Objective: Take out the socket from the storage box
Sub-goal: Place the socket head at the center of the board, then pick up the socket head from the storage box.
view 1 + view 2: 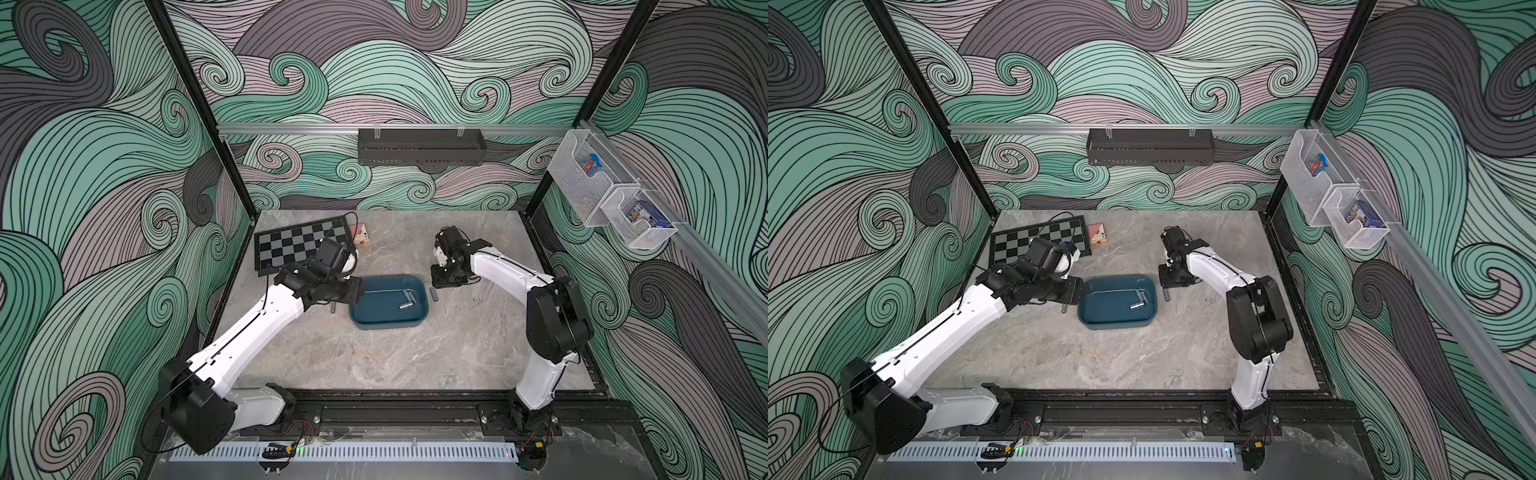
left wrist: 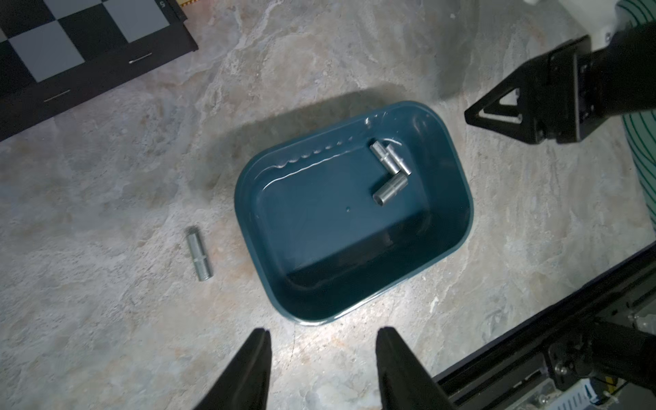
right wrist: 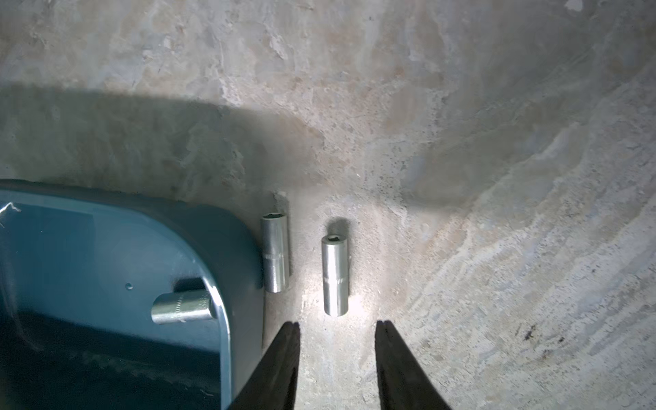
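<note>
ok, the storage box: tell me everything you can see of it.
The storage box is a shallow dark teal-blue tub, rectangular with rounded corners and a smooth rim, glossy like plastic. It sits upright on the marbled tabletop, between the two arms. Three silver sockets lie clustered at one end of its floor. Another socket lies on the table close beside its outer wall.

box [image 1: 374, 309] at middle of desk [image 1: 395, 361]. three sockets [image 2: 390, 187] in box, toward right end. two sockets [image 3: 335, 275] on desk just right of box, one against wall. single socket [image 2: 198, 253] on desk left of box. chessboard [image 1: 291, 245] far left.
</note>
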Controlling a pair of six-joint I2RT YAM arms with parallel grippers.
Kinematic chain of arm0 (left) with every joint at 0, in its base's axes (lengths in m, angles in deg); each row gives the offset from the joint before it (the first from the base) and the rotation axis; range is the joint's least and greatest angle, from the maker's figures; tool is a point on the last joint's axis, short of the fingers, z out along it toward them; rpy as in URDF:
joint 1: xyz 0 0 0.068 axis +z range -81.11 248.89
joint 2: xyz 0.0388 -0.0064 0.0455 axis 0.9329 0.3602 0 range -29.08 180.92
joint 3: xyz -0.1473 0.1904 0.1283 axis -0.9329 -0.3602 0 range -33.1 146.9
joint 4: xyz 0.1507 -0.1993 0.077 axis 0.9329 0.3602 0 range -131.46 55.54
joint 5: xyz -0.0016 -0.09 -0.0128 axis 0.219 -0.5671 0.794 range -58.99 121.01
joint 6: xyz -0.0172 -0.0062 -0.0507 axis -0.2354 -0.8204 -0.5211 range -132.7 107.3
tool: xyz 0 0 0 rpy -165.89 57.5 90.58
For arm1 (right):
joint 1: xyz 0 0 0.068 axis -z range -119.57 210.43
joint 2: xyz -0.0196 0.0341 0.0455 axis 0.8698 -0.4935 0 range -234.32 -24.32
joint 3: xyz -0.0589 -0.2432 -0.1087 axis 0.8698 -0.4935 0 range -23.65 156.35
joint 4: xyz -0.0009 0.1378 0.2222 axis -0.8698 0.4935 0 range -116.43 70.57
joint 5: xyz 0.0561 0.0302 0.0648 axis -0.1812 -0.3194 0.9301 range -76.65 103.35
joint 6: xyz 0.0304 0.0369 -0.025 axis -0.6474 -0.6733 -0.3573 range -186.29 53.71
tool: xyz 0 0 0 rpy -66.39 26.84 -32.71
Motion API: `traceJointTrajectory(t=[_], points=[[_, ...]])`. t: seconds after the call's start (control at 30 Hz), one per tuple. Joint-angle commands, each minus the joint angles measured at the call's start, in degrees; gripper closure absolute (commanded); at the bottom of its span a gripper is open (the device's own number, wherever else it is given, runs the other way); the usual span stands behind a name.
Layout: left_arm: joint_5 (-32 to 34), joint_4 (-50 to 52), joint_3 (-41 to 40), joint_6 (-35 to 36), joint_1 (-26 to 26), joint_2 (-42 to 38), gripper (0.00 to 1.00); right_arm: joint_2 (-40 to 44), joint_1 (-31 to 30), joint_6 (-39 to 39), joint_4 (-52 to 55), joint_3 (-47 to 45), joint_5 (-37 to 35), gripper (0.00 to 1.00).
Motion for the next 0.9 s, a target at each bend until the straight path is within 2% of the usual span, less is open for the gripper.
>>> traceJointTrajectory(t=[0.0, 0.13, 0.33, 0.6, 0.87], points=[[0.29, 0.85, 4.77, -6.51, -2.76, 5.55, 0.49, 2.31, 1.49, -1.47, -0.56, -1.74, 0.07, 0.6], [1.99, 0.33, 10.12, -12.63, -7.65, 15.81, 0.49, 3.49, 2.73, -2.28, -1.75, -3.7, 0.58, 0.6], [4.67, 1.73, 18.78, -19.23, -12.12, 28.85, 0.51, 4.16, 3.28, -2.2, -1.9, -5.19, 1.21, 0.6], [6.53, 1.89, 26.16, -23.72, -13.49, 40.65, 0.53, 3.73, 3.28, -1.94, -1.9, -5.29, 2.0, 0.6], [9.61, 1.86, 31.44, -25.4, -13.75, 47.36, 0.55, 2.86, 3.28, -1.68, -1.89, -5.23, 2.49, 0.6]])
